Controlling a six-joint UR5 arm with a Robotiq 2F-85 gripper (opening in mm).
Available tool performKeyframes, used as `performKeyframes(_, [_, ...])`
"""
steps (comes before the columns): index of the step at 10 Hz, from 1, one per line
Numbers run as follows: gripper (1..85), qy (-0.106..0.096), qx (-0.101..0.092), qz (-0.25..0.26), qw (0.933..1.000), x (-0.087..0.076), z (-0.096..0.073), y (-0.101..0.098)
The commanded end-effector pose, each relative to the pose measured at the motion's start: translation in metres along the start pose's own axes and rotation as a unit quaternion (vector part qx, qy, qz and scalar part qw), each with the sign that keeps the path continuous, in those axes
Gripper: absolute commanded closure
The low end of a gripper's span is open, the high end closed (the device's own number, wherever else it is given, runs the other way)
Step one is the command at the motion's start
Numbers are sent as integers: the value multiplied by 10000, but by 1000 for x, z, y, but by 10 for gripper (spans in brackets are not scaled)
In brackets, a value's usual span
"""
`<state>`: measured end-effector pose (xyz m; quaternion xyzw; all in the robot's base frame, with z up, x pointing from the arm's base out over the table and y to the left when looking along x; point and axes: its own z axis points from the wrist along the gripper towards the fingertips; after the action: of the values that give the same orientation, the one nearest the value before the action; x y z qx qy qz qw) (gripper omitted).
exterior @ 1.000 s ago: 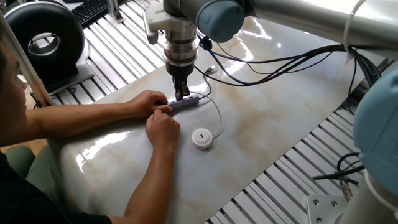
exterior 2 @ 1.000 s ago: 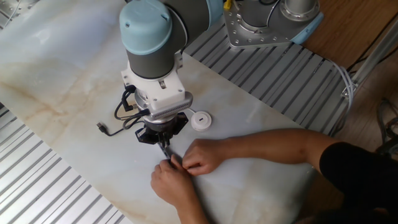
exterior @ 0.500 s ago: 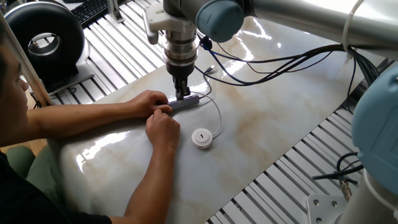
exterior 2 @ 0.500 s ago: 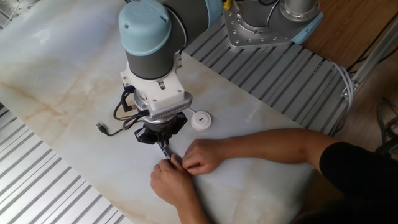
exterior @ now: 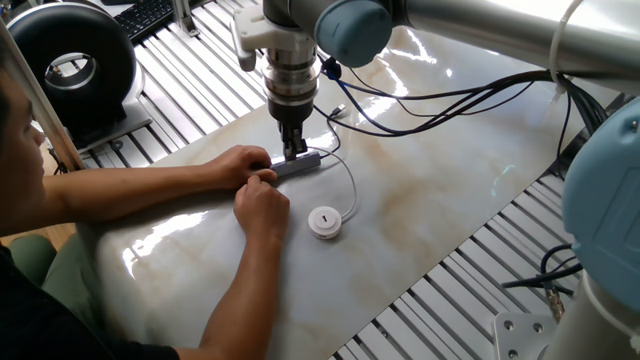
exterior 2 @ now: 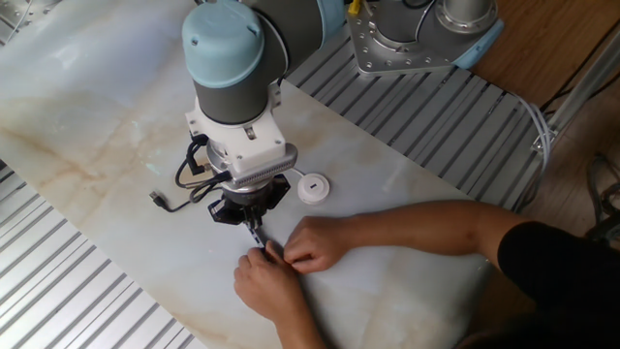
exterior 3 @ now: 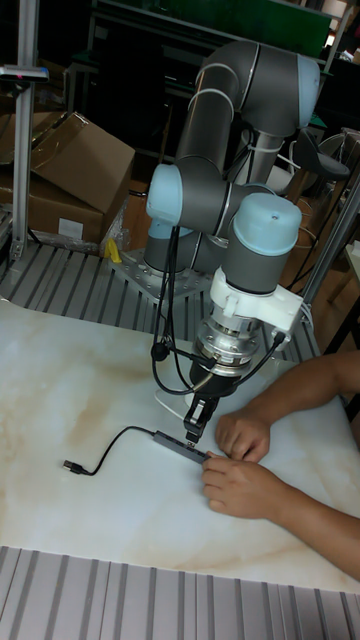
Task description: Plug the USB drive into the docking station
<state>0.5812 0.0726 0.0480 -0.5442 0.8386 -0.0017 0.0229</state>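
Uneven overhead light falls across all three views. White glare streaks the polished marble counter, strongest near the person's forearm. Shadows fall soft and short. Focus is sharp throughout; the tall view's background is dim.

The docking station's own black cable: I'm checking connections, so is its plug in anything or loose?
Loose. The docking station lies on the table, and its black cable's plug rests free on the marble, connected to nothing.
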Motion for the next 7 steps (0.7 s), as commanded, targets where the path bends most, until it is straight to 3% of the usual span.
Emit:
performKeyframes(1, [843,-52,-27,65,10000,-2,-1,0])
performKeyframes(7, [843,-84,-50,29,9999,-2,-2,-4])
